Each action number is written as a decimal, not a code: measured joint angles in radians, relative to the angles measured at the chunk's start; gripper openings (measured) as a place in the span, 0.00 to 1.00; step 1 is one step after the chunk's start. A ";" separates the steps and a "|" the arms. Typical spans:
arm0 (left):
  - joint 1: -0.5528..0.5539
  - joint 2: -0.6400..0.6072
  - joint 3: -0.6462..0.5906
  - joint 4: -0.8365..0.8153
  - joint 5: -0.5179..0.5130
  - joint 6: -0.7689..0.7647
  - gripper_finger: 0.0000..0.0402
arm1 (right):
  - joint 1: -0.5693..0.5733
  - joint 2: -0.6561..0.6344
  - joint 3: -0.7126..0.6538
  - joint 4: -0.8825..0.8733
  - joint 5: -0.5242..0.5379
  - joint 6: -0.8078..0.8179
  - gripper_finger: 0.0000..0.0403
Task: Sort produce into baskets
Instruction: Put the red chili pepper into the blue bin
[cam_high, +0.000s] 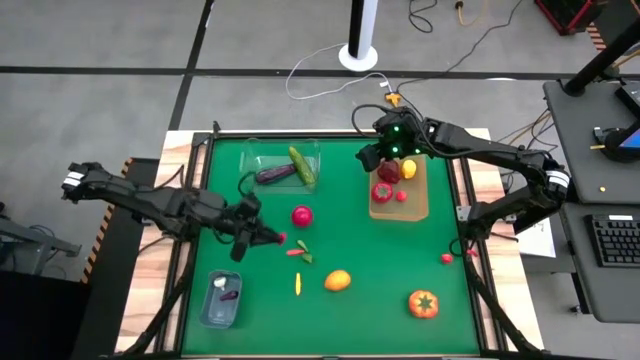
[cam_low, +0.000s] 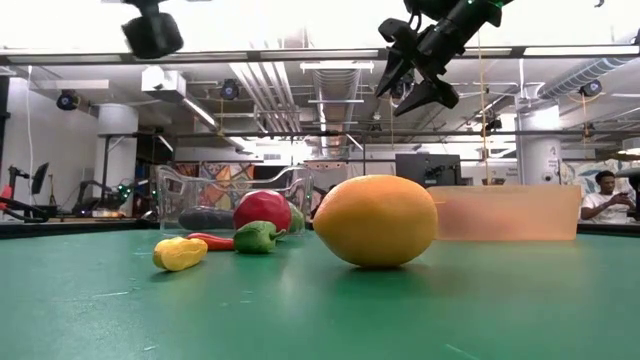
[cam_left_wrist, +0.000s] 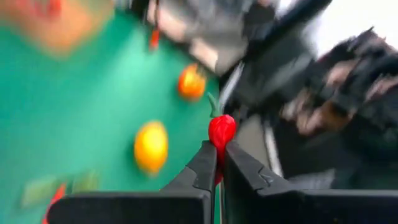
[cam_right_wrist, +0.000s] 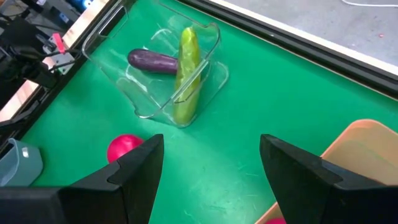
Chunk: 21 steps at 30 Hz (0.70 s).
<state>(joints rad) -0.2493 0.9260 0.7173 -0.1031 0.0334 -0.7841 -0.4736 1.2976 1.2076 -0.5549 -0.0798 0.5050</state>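
Two grippers seen: left gripper (cam_high: 268, 238), centre-left of frame, jaws clamped on chilli (cam_left_wrist: 221, 129); right gripper (cam_high: 385, 157), upper centre over tray (cam_high: 418, 203), jaws wide, empty.

A: Any words or nos. to read from where u are?

B: Nope. I looked at the mat, tubs, tray, toy food & the room behind. No letters, no labels, no signs I can read.

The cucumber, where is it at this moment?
In the high view, the cucumber lies in the clear tub near the table's far edge, beside the purple eggplant.
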 joint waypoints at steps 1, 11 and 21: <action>-0.007 0.006 0.038 -0.105 0.023 -0.016 0.00 | 0.000 0.000 0.000 0.001 0.002 -0.002 0.64; -0.121 0.144 0.349 -0.862 0.157 -0.211 0.00 | 0.000 0.000 0.000 0.009 0.003 -0.010 0.64; -0.329 0.286 0.333 -0.908 0.285 -0.370 0.00 | 0.000 0.000 0.000 0.013 0.003 -0.021 0.64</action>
<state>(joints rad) -0.5784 1.2118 1.0508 -1.0115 0.3181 -1.1539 -0.4736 1.2976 1.2076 -0.5423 -0.0769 0.4839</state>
